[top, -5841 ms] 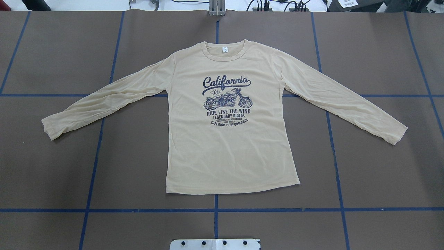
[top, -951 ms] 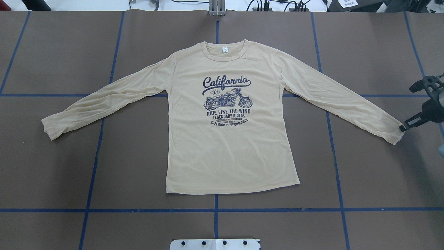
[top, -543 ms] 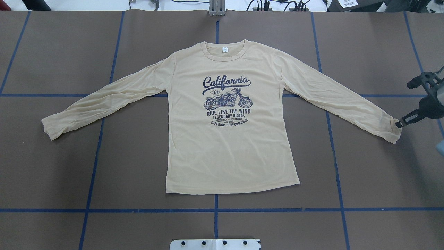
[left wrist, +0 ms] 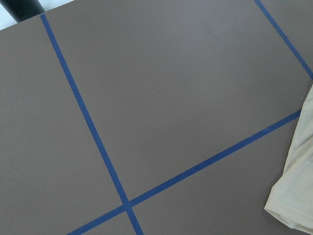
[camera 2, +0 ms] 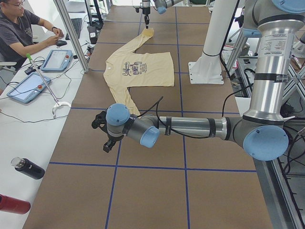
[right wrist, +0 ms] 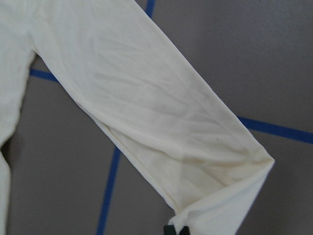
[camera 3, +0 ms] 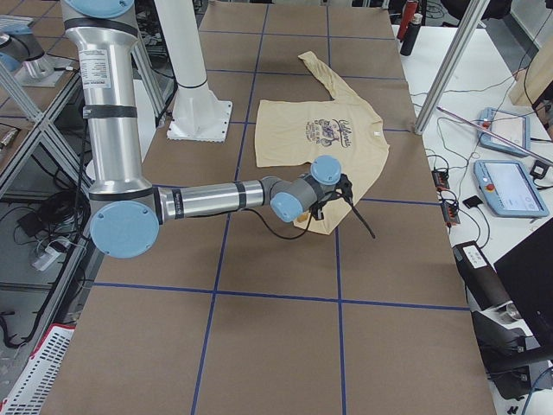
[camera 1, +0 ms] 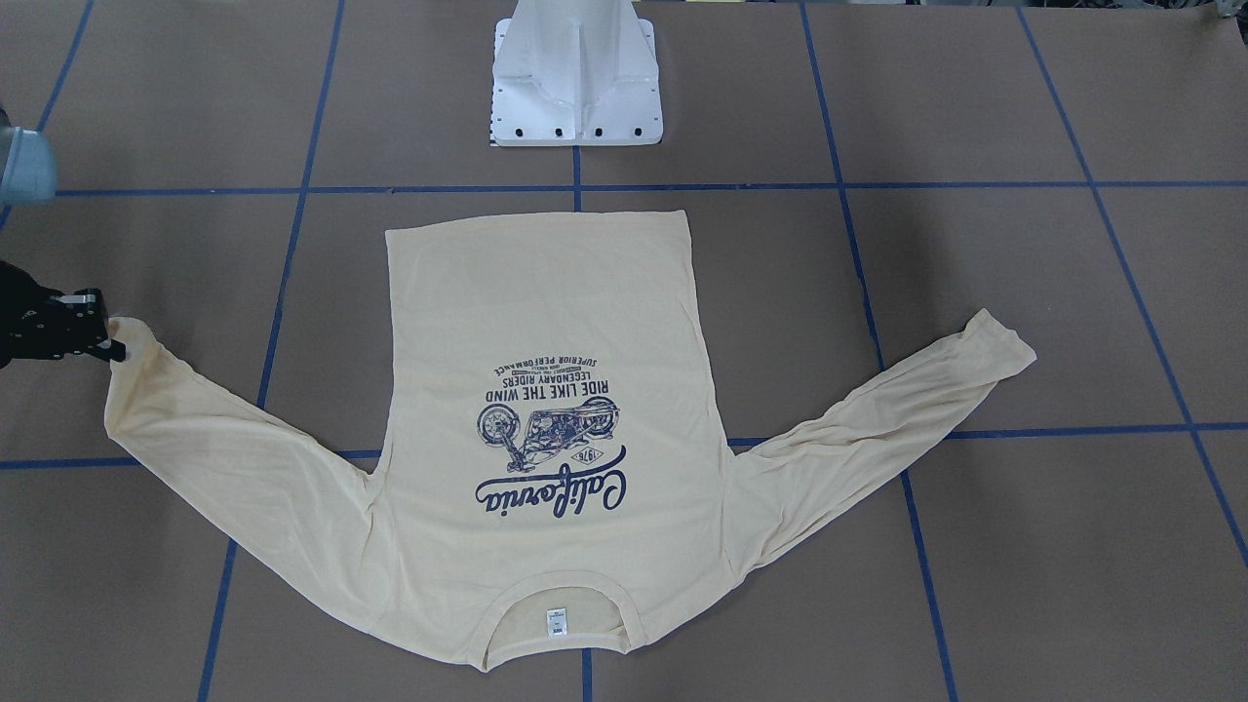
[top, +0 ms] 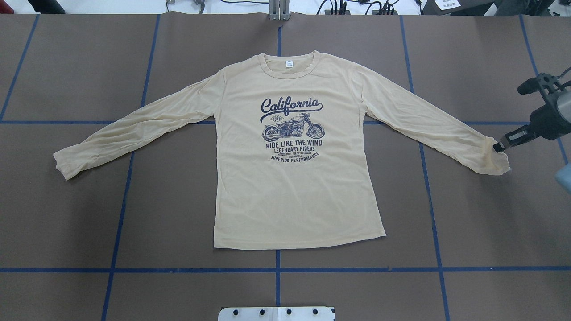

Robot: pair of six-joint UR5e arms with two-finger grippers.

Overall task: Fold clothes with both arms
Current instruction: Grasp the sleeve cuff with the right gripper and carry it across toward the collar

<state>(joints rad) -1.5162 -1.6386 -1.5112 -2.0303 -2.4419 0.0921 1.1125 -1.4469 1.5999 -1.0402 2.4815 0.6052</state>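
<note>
Light, floppy shirt [top: 294, 191], best held by a cuff [top: 496, 161]. At frame right, right claw [top: 498, 146] is pinched closed on it. I cannot tell how open the left claw [camera 2: 107, 144] is.

My right gripper [right wrist: 175, 230] is nearly all cut off in its wrist view. Only a black sliver shows at 6 o'clock, where the shirt [right wrist: 161, 127] cuff puckers in its pinch. Overhead, my right arm [top: 551, 120] runs off the frame at 3 o'clock; from the front, at 9 o'clock. From the right end, that arm hides the cuff. My left gripper [camera 2: 107, 144] appears only in the left-end view, too small to judge its jaws. The left wrist view catches just a cuff corner, clipped at 4 o'clock. The neck tag [top: 289, 64] lettering is too small to read.
</note>
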